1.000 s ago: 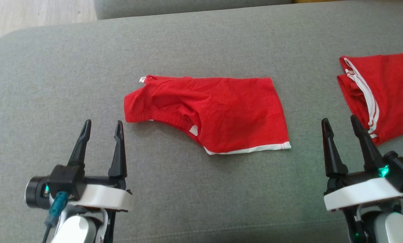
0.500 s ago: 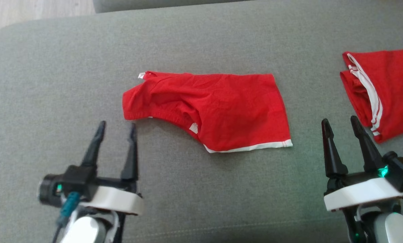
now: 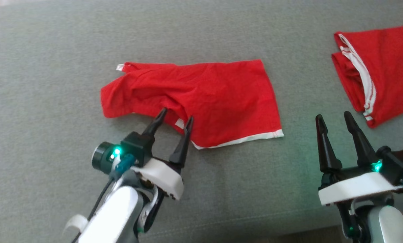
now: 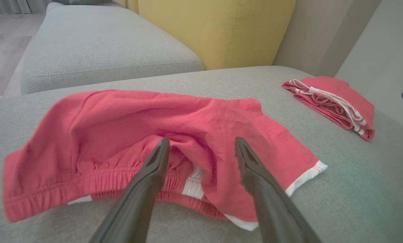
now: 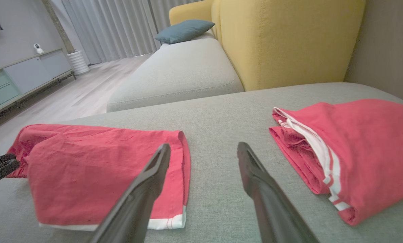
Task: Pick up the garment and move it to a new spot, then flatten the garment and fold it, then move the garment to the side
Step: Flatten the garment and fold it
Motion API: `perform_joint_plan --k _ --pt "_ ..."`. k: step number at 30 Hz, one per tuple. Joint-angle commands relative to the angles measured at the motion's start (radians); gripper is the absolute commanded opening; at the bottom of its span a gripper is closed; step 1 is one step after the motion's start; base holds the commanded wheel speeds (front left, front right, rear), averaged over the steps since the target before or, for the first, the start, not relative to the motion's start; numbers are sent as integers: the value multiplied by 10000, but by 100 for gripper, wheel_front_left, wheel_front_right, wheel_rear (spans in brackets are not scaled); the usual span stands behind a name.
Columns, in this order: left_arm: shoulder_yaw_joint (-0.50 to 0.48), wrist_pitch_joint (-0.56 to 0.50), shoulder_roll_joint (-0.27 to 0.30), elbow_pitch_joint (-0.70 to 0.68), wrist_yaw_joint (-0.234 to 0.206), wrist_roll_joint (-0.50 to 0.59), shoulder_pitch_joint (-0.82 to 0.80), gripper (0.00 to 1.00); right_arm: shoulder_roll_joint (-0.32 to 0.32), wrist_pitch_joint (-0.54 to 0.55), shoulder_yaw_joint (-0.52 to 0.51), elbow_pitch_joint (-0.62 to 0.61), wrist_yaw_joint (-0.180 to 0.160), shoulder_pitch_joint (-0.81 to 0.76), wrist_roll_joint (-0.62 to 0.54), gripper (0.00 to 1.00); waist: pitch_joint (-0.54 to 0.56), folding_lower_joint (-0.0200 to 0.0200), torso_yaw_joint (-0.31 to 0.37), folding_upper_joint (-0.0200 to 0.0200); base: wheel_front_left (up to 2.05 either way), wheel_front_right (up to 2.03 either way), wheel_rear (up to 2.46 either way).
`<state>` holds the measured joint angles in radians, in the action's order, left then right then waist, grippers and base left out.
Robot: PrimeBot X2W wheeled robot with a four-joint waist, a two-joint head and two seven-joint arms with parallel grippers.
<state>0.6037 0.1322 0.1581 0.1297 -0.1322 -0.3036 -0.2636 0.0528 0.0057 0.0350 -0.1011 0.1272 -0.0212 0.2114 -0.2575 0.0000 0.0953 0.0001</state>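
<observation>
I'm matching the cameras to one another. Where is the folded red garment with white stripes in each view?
Head view: folded red garment with white stripes at the upper right edge.
Left wrist view: upper right.
Right wrist view: right side.
Shared landmark: crumpled red shorts with white hem, left of it everywhere.

Soft, even daylight, faint shadows, wide-angle bending at wrist-view edges.

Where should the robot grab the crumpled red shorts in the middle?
Probably the bunched elastic waistband on the near edge of the shorts, coming from the robot's side: it is a thick gathered ridge, and the open left gripper points right at it.
</observation>
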Motion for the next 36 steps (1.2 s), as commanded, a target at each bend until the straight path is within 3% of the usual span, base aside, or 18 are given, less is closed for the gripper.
perform_joint_plan --k 1,8,9,10,11,20,24,29,36 --pt "-356 -1 13 -7 -38 -59 -566 100 70 -162 264 -235 35 311 91 100 -136 0 193 -1 0 0 0" --pt "-744 -74 -70 1005 -150 -411 -956 96 32 -301 258 -39 35 377 153 100 -239 0 411 -1 0 0 0" --pt "-788 -95 -100 1104 -140 -494 -990 85 28 -311 264 -19 35 388 159 100 -236 0 425 -1 0 0 0" --pt "-880 -94 -124 1280 -153 -604 -1061 38 20 -326 278 9 35 404 171 100 -229 0 445 -1 0 0 0" --pt "-928 -78 -152 1350 -151 -677 -1086 3 17 -330 280 19 35 408 173 100 -225 0 444 -1 0 0 0" --pt "-1095 437 -64 1490 -49 -789 -1279 0 -1 -325 241 16 35 412 192 100 -166 0 353 -1 0 0 0" --pt "-1121 478 213 1070 -264 -611 -1069 0 -8 -322 170 26 35 345 222 100 -18 0 234 -1 0 0 0" --pt "-1221 -216 1014 -232 -611 -410 -442 0 -14 -308 97 7 35 223 275 100 137 0 -44 -1 0 0 0" --pt "-1513 -2092 2448 -2366 -1023 -391 668 0 -19 -218 78 -18 35 154 311 100 182 0 -466 -1 0 0 0"
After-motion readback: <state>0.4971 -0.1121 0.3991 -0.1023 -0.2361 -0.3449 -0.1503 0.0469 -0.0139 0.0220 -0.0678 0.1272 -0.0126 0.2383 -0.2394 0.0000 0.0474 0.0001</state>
